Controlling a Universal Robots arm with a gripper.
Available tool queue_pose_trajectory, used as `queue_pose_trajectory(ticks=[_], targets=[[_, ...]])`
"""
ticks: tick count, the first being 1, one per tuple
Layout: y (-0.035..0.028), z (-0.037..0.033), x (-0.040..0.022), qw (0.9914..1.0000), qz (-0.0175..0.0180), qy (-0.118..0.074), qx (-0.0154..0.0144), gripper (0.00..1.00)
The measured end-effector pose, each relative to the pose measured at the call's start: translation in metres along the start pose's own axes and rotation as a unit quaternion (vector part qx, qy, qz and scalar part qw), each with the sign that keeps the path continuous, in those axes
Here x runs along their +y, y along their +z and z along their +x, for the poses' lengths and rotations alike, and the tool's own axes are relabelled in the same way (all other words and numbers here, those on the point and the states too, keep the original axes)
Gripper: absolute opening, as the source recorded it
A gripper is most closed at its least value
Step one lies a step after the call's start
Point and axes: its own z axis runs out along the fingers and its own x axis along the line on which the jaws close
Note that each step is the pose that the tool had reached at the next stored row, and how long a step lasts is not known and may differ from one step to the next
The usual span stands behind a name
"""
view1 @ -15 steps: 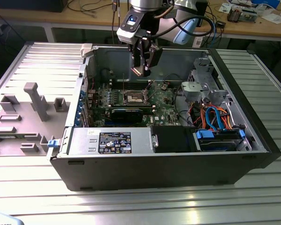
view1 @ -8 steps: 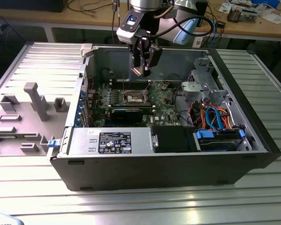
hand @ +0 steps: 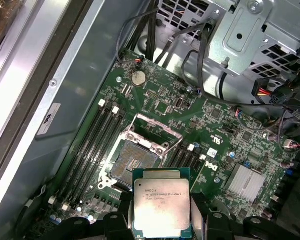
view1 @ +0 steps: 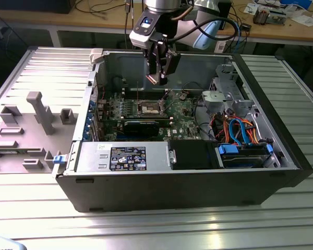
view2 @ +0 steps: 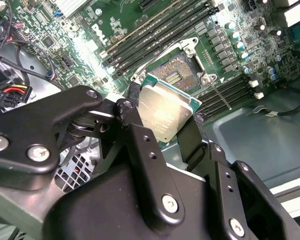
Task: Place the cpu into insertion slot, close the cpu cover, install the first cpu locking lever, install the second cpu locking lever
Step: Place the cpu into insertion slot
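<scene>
My gripper (view1: pixel 157 78) hangs inside the open computer case, shut on the cpu (hand: pixel 161 206), a flat square chip with a silvery-tan top. Black fingers (view2: pixel 140 130) press two opposite edges of the cpu (view2: pixel 165 112). The chip hovers above the motherboard, a little off to one side of the insertion slot (hand: pixel 130 165), whose dark centre is bare. The cpu cover (hand: pixel 154 131) is swung open at the slot's edge. In the exterior view the insertion slot (view1: pixel 148 108) lies below the gripper. A thin locking lever (view2: pixel 220 95) stands free beside the insertion slot (view2: pixel 174 72).
Long memory slots (hand: pixel 97 135) flank the socket. A black card (view1: pixel 141 125) and the power supply (view1: pixel 128 156) lie toward the case front. A drive cage (view1: pixel 224 96) and coloured cables (view1: pixel 240 130) fill the exterior view's right. A grey fixture plate (view1: pixel 26 125) sits outside the case.
</scene>
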Motion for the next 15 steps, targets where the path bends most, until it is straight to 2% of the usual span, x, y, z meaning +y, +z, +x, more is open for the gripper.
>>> queue_pose_trajectory(ticks=[15], targets=[[0.0, 0.0, 0.0, 0.99994, 0.0013, 0.011, -0.0005, 0.55]])
